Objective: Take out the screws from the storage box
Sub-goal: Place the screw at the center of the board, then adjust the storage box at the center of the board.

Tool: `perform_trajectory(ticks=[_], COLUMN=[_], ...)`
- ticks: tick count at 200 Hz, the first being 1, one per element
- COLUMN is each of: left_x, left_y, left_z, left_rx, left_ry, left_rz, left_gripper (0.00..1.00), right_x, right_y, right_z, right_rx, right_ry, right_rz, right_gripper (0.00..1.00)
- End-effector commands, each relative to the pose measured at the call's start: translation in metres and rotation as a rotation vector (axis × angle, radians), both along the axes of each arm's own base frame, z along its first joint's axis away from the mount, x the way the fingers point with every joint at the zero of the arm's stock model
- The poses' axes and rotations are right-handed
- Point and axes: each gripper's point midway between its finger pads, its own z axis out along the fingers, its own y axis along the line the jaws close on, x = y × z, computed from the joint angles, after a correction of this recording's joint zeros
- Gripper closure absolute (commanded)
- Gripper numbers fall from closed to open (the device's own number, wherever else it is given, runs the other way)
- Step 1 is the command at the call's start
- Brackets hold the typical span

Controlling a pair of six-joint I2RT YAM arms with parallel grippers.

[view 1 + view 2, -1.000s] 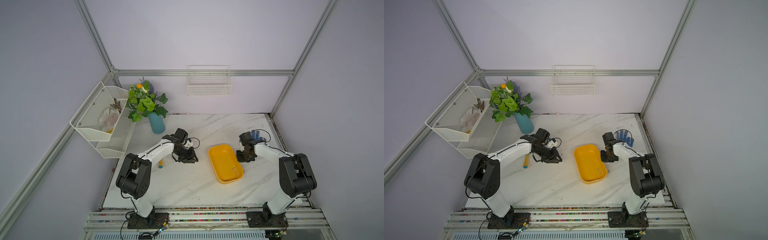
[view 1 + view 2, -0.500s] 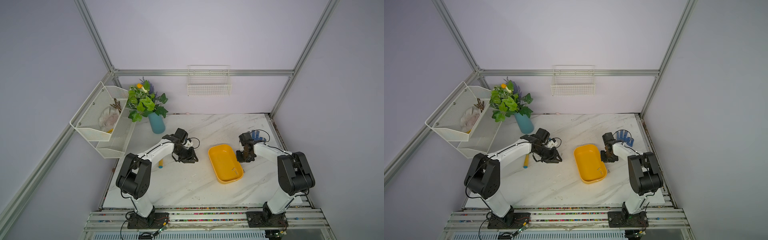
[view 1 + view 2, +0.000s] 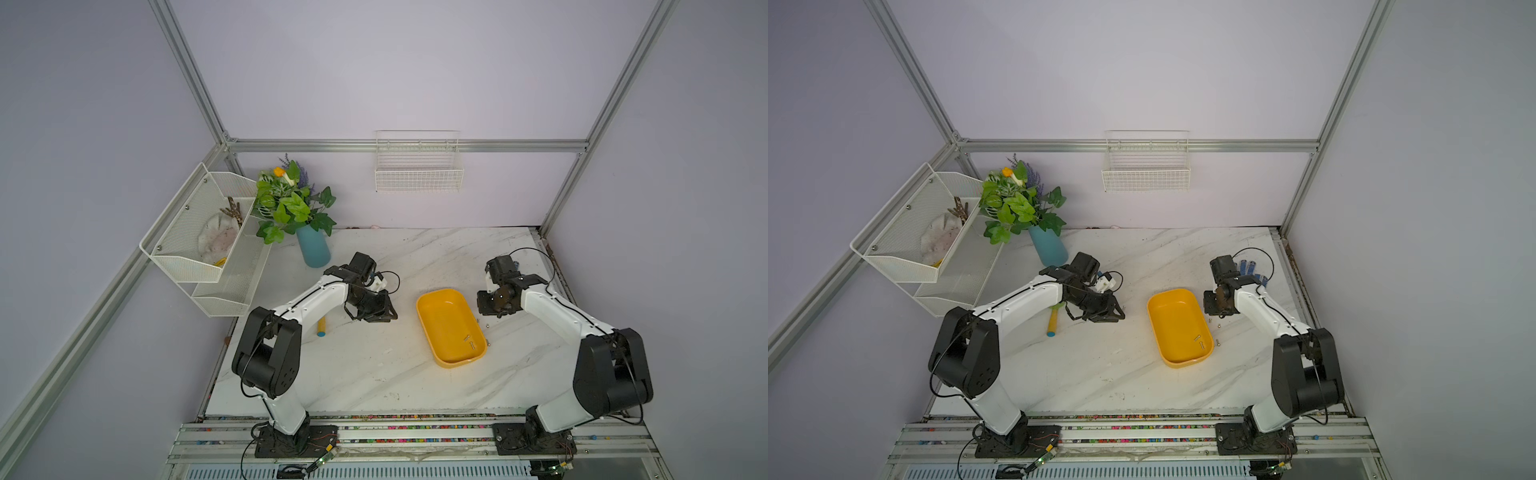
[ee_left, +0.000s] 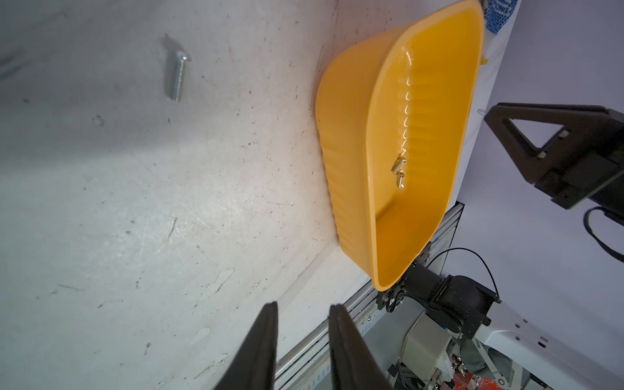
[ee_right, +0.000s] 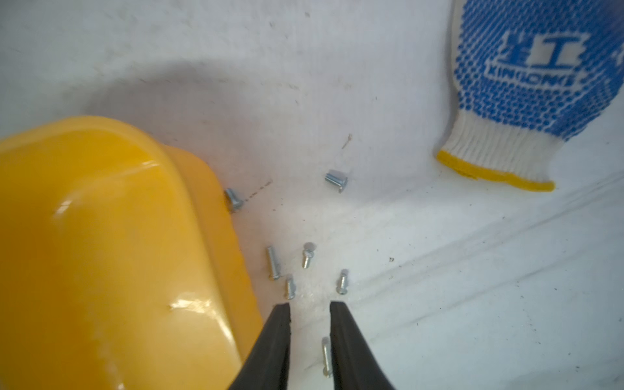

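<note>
Though blurred, glove (image 5: 526,101) lettering "KING…"

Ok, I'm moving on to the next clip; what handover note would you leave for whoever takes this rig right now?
Left hand: open, empty, above the table, away from the storage box.
Right hand: open, empty, low beside the box; a loose screw lies on the table between its fingers.
Done: about seven screws out on that side; one more lies on the table in the left wrist view.
Left: two screws in the box.
</note>
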Motion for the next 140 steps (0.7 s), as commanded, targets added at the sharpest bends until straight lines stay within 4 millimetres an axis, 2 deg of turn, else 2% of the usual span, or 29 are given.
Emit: perform_trajectory(ticks=[1,12,31,57,80,88,92,113,140], left_x=[0.040,0.050,0.068,0.094,0.112,0.119,0.122,0.139,0.149], left_y=[-0.019,-0.026,-0.034,-0.045,-0.054,-0.058,-0.061,-0.071,-0.088], left_z=[0.038,0.043,0.049,0.056,0.052,0.050,0.048,0.034,0.022], left_rx=[-0.065,-0.081,-0.092,-0.116,-0.129,-0.148,-0.158,-0.195,-0.233], left_ry=[-0.119,-0.136,-0.171,-0.227,-0.247,-0.252,-0.253,-0.228,-0.187], left_rz=[0.002,0.003,0.015,0.038,0.051,0.057,0.061,0.093,0.080], left_gripper=[0.68,0.65,0.60,0.57,0.55,0.55,0.55,0.56,0.56], right_x=[-0.024,-0.034,-0.041,-0.043,-0.029,-0.023,-0.020,-0.007,0.004], right_y=[0.044,0.065,0.088,0.100,0.099,0.100,0.101,0.109,0.123], right_z=[0.021,0.019,0.006,-0.016,-0.028,-0.027,-0.037,-0.050,-0.062], right_rx=[0.135,0.134,0.157,0.206,0.167,0.164,0.151,0.158,0.189], right_ry=[0.012,0.028,0.054,0.082,0.068,0.047,0.069,0.070,0.083], right_rz=[0.094,0.145,0.166,0.147,0.140,0.143,0.141,0.143,0.143], right_gripper=[0.70,0.68,0.67,0.68,0.62,0.62,0.62,0.65,0.67])
